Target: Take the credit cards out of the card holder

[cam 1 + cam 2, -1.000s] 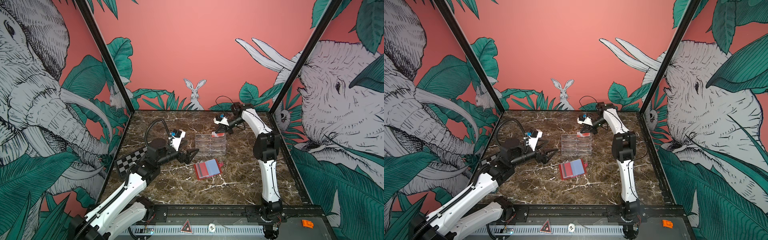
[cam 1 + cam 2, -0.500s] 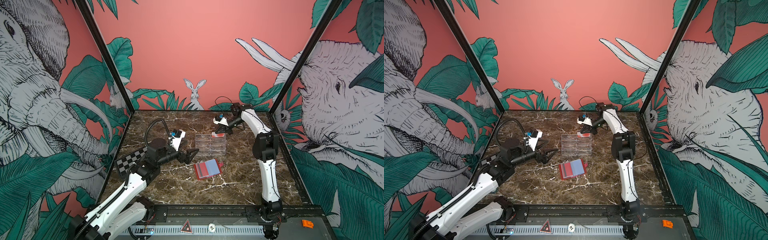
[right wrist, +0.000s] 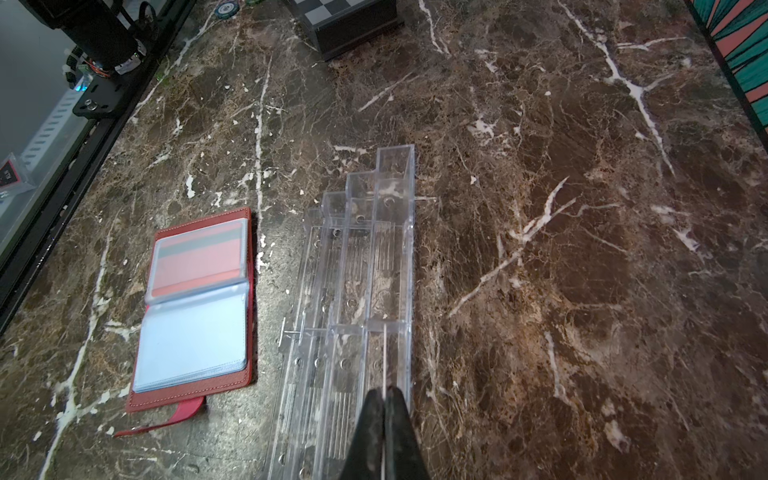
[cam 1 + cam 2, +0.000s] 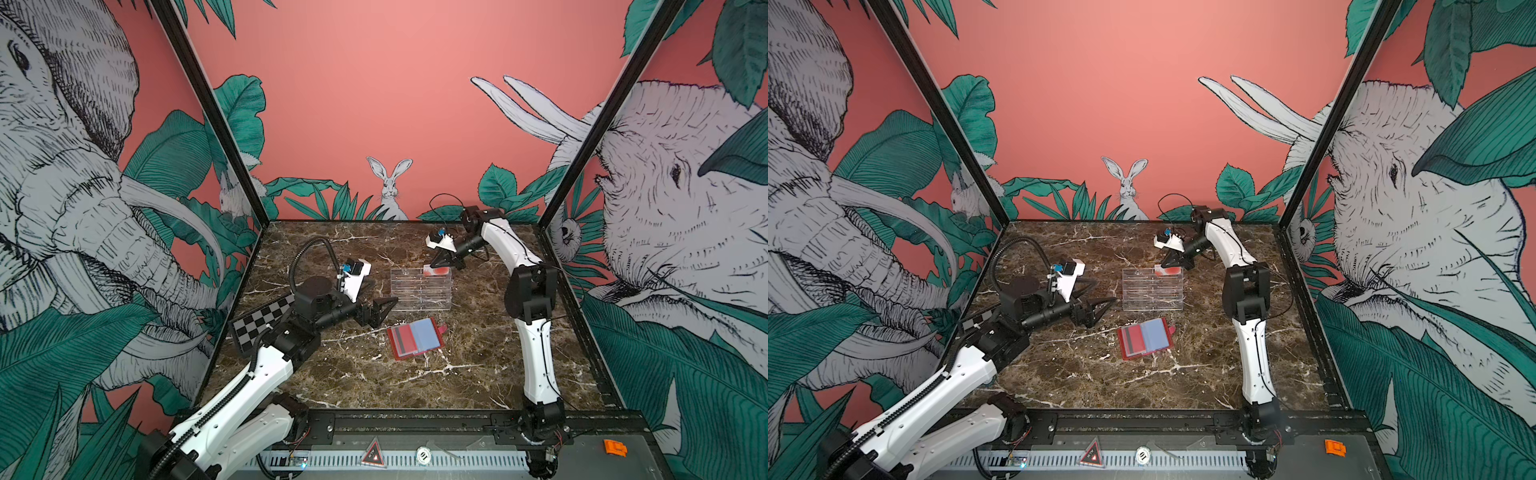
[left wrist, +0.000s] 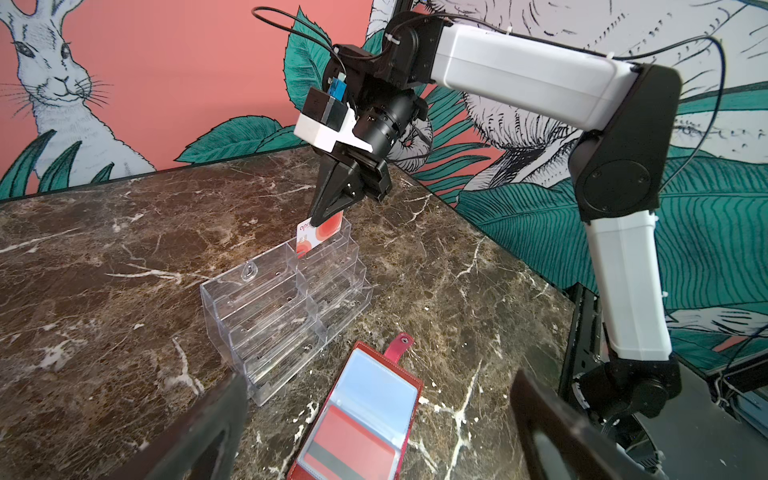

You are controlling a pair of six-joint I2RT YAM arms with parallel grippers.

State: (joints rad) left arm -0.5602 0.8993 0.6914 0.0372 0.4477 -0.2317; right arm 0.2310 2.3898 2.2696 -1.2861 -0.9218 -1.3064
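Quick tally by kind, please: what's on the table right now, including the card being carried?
Cards: 3 (white card in the right claw, pale blue card and red card in the card holder)
Card holder: 1
Clear stand: 1
Chequered board: 1
Round chips: 2
Total: 8

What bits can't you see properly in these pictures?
- White card: left wrist view, top hidden by the right pincer; right wrist view shows only its edge.
- Card holder: left wrist view, cut off by the bottom edge.
- Chequered board: in both top views, partly behind the left arm.
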